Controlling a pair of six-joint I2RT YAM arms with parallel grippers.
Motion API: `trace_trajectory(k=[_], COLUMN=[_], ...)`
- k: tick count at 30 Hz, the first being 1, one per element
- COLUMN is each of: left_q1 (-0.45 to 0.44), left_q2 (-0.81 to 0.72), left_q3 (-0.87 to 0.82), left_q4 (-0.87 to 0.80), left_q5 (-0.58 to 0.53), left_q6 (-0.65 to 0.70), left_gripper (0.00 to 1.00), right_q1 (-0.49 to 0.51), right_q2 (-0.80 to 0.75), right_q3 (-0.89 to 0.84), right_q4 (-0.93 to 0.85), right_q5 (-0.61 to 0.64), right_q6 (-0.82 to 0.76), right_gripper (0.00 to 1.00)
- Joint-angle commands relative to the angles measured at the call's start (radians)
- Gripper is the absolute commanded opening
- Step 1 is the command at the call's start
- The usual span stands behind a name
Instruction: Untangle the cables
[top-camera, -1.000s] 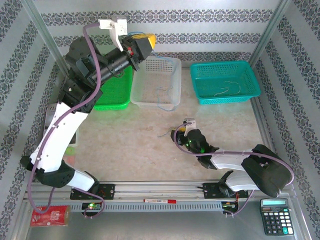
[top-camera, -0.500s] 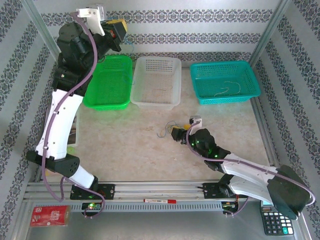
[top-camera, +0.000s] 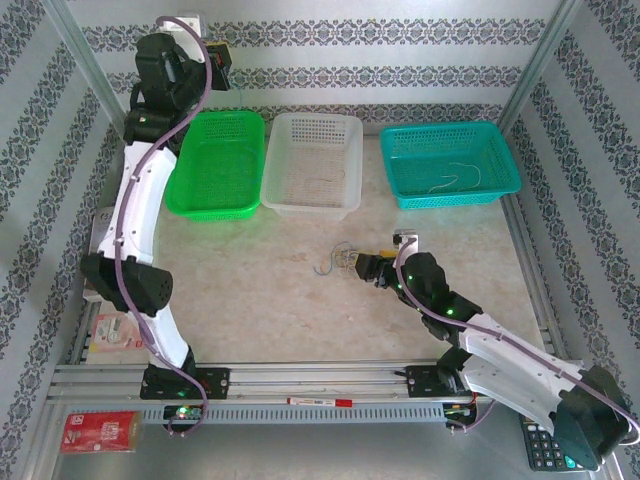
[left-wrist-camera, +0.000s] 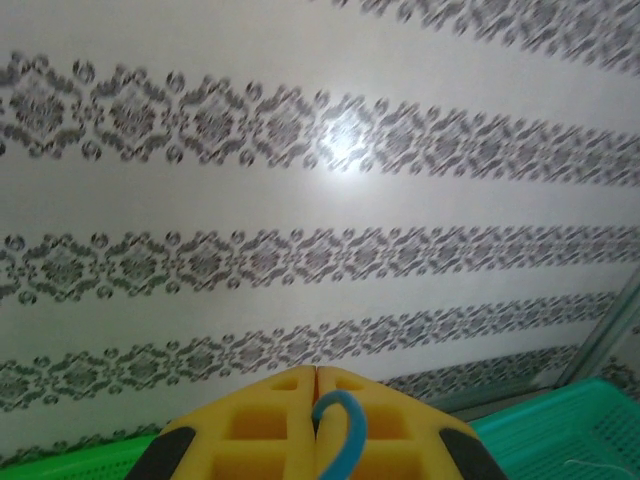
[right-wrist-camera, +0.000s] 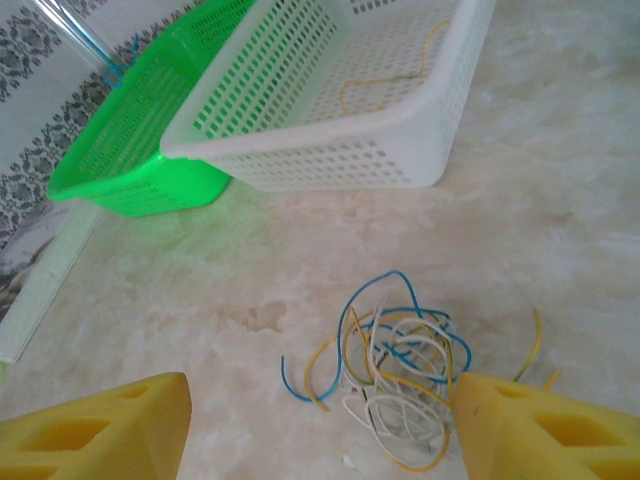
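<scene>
Top external view: found the cables (top-camera: 340, 262) in a small loose tangle on the bare table (top-camera: 250, 290), in front of the white basket (top-camera: 312, 150) and well apart from it. Saw the right claw (top-camera: 366, 266) low over the table just to the right of that tangle, its arm stretched forward from the base. From the right wrist, made out its yellow fingers (right-wrist-camera: 100, 435) spread wide, released, grasping nothing. Noted blue, yellowish and white strands of the tangle lying between them, much nearer the right-hand finger; could not tell whether touching its tip or just short of it. Spotted the left claw (top-camera: 218, 62) raised high at the back left, close to the patterned wall (top-camera: 400, 40), above the far rim of the green basket (top-camera: 215, 165). From the left wrist, saw it clenched, fingers pressed together, pinching a blue strand (left-wrist-camera: 340, 440) that curled in a loop out of the seam. Picked out, in the right wrist view, what looked like that strand dangling over the green basket. Noted one yellowish strand (right-wrist-camera: 385, 75) lying inside the white basket and a pale strand (top-camera: 455, 178) inside the teal basket (top-camera: 480, 150). Found the three baskets side by side along the far edge of the table, green at the left, teal at the right. Saw a calculator (top-camera: 548, 445) at the near right corner.
</scene>
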Motion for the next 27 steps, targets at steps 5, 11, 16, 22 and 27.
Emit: trace_trajectory(k=[5, 11, 16, 22, 27], left_q1=[0.045, 0.089, 0.126, 0.127, 0.119], left_q2=[0.041, 0.012, -0.016, -0.053, -0.143], left_q3=[-0.035, -0.279, -0.401, -0.250, -0.280], left_q4=[0.040, 0.137, 0.110, -0.095, -0.150], left_q5=[-0.018, -0.073, -0.022, 0.143, 0.223], left_q6=[0.027, 0.014, -0.017, -0.078, -0.138], left_gripper=[0.00, 0.00, 0.75, 1.00, 1.00], right_q1=[-0.018, -0.022, -0.023, -0.022, -0.021], right_q2=[-0.041, -0.044, -0.048, -0.024, 0.035], right_q3=[0.017, 0.049, 0.072, 0.100, 0.115], right_q4=[-0.101, -0.142, -0.176, -0.195, -0.180], right_q5=[-0.053, -0.093, -0.108, -0.108, -0.101], right_q6=[0.006, 0.000, 0.006, 0.007, 0.015], right_gripper=[0.70, 0.69, 0.69, 0.68, 0.68])
